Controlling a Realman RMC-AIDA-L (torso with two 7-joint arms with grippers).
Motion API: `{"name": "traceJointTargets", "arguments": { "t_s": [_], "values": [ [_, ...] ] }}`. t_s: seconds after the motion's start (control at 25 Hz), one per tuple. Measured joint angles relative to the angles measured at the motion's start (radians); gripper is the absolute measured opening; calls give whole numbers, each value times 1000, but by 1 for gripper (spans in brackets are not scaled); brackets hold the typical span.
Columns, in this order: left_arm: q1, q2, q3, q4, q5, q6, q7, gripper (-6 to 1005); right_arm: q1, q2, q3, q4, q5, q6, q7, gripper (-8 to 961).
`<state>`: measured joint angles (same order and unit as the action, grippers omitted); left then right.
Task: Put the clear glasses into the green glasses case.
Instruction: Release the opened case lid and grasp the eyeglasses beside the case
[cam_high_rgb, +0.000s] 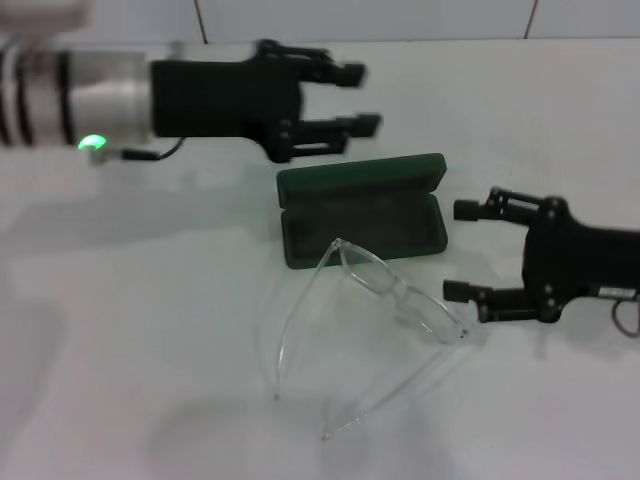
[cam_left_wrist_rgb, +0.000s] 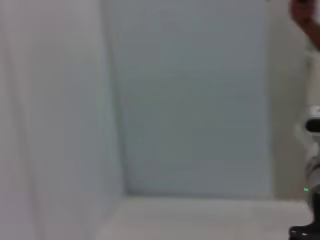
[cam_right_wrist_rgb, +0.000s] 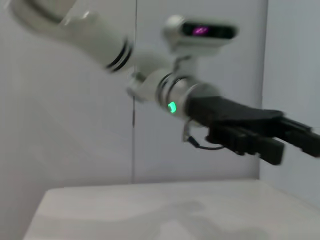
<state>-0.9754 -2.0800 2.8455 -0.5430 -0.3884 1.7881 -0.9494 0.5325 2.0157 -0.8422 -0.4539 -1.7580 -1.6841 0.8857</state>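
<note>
Black left gripper (cam_high_rgb: 360, 98) hovering spread, empty, upper centre | right gripper (cam_high_rgb: 462, 250) gaping, empty, right edge | clear glasses (cam_high_rgb: 385, 300) lying before open green glasses case (cam_high_rgb: 360, 210).

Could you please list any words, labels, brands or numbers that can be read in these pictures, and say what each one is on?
None can be read.
Dark green hinged hard glasses case: open, no lettering visible.
Fully transparent plastic glasses: no marking.
Left gripper and right gripper: plain black, no labels.
</note>
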Motion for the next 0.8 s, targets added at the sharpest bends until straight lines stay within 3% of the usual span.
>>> {"name": "traceJointTargets", "arguments": {
  "t_s": [0.04, 0.16, 0.2, 0.24, 0.28, 0.4, 0.64, 0.8],
  "values": [
    [0, 0, 0, 0, 0, 0, 0, 568, 0, 0, -20, -52, -2, -1, 76, 830],
    [131, -4, 0, 38, -147, 6, 88, 567, -1, 0, -129, -249, -14, 20, 364, 828],
    [131, -4, 0, 38, -147, 6, 88, 567, -2, 0, -165, -324, -35, 38, 464, 827],
    [218, -3, 0, 71, -236, 12, 145, 567, 0, -1, -187, -371, -53, 52, 530, 826],
    [259, -3, 0, 84, -274, 12, 168, 567, 8, -1, -224, -452, -105, 80, 667, 826],
    [314, -3, 0, 94, -316, 12, 193, 566, 61, -2, -287, -585, -239, 111, 939, 823],
    [357, -5, 0, 110, -319, -16, 214, 565, 224, 1, -393, -644, -450, 105, 1295, 819],
    [359, -4, 0, 118, -309, -32, 219, 564, 293, 5, -564, -646, -525, 132, 1435, 764]
  ]
}}
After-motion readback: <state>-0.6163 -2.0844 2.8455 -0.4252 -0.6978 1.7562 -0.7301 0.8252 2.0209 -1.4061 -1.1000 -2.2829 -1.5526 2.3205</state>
